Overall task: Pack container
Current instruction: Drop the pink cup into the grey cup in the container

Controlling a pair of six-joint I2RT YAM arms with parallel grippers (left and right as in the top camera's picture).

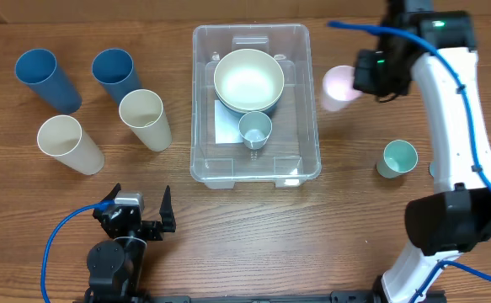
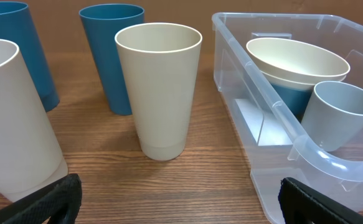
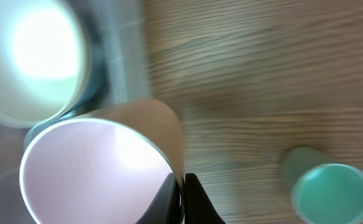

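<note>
Overhead | clear rounded container (image 1: 200, 109) | left jaws wide, empty | right jaws pinch pink cup (image 1: 338, 85)

The container (image 1: 300, 109) in front of me is a big clear plastic bin with rounded corners, upright, no lid, just right of the cream cup (image 1: 144, 119). It has a white label (image 1: 226, 126) on its floor, with a cream bowl (image 1: 248, 80) and a small grey cup (image 1: 255, 128) inside.

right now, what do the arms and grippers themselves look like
Right arm: white links with black joints, a blue cable along it and green lights near the wrist. Left arm: all black, with a looped blue cable and a silver block on top. The left gripper and right gripper have black fingers.
</note>
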